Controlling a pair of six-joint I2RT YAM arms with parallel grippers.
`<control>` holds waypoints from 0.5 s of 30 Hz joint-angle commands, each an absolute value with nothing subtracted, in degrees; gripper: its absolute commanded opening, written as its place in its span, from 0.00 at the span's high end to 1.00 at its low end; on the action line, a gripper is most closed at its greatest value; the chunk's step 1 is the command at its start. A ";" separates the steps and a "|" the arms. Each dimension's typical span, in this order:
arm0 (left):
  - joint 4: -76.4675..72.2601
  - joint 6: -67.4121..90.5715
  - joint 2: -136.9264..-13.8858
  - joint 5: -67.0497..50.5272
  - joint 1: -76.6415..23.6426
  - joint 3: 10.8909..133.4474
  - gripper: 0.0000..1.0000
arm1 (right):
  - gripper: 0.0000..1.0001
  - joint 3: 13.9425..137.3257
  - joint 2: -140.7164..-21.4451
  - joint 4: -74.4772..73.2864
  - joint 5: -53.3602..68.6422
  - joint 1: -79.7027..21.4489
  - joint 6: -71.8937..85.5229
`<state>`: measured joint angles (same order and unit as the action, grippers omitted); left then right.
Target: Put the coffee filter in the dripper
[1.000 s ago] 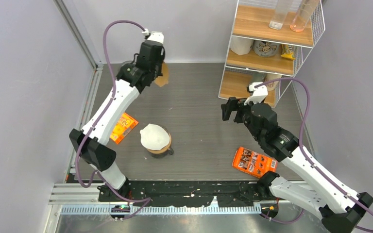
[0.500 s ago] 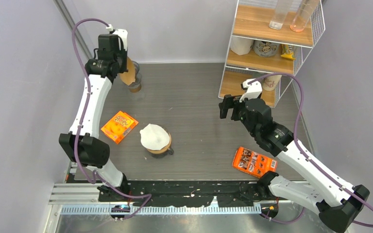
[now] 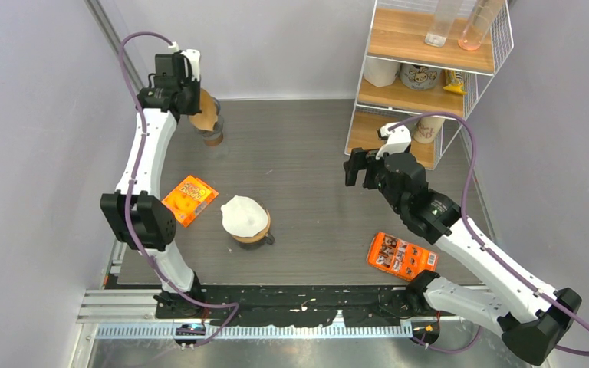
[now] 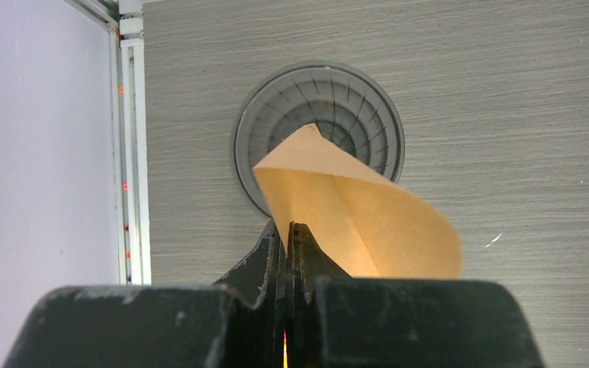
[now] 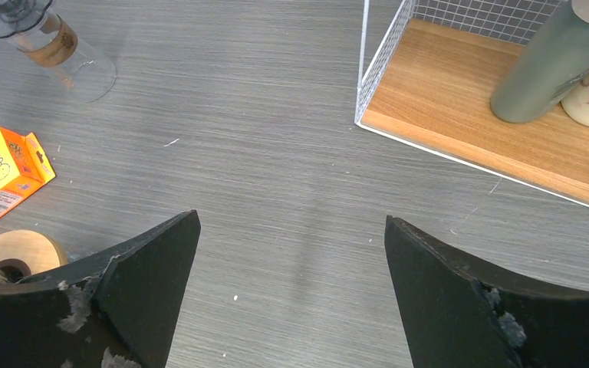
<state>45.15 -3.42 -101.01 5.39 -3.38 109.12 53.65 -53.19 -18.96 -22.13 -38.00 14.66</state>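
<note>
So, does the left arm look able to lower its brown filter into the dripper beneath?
Probably yes: the left gripper holds the brown filter right above the open dripper, nothing between.

Wide-apart fingers point(image 5: 134, 276) frame grey table point(image 5: 276, 153) and wire shelf point(image 5: 468, 130).

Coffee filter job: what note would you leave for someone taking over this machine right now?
Left jaws: shut on the brown coffee filter, held over the dripper at the far left, tip pointing at its middle.
Right jaws: open, empty, over the table near the shelf.
Done: filter picked up and lined up.
Left: lower it in, let go.
</note>
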 commanded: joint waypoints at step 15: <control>48.51 -0.83 -107.85 7.48 -2.77 118.18 1.00 | 0.03 56.06 -54.02 -19.39 -24.44 -37.71 15.76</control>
<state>47.37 -2.26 -107.70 6.24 -3.20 115.37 53.93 -54.00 -20.18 -22.85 -37.95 15.16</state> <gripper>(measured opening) 0.036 0.971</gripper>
